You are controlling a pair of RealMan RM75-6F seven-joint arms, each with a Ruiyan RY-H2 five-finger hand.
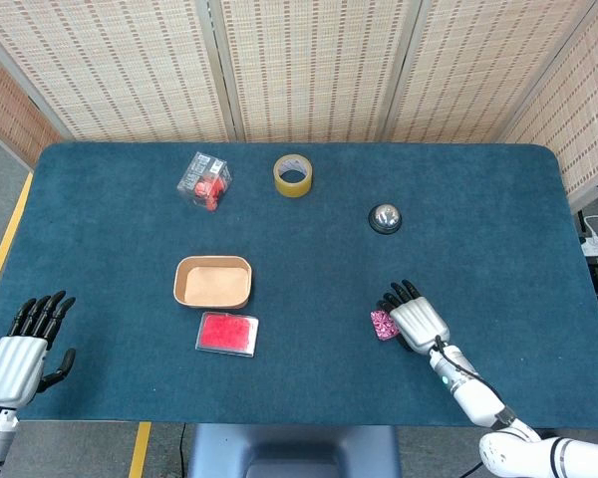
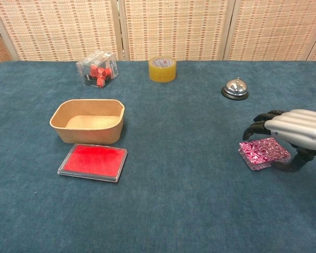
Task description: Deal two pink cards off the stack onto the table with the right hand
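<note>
Two hands are in sight over the blue tabletop (image 2: 189, 211). The right hand (image 2: 297, 132) hangs at the near right, palm down, its dark fingers (image 2: 260, 122) curled over the stack of pink cards (image 2: 264, 153), which lies flat on the cloth just under and to the left of it — the thumb seems to reach beneath the stack's near edge, but whether the hand truly grips the cards I cannot tell. The left hand (image 1: 25, 349) sits at the near left corner, fingers spread and holding nothing. Further left on the cloth a tan paper bowl (image 2: 88, 121) stands with a flat red-lidded case (image 2: 92, 162) just in front of it. Along the far side sit a clear box of red pieces (image 2: 97, 68), a roll of yellow tape (image 2: 162, 69) and — further right — a silver call bell (image 2: 235, 88), all well apart.
</note>
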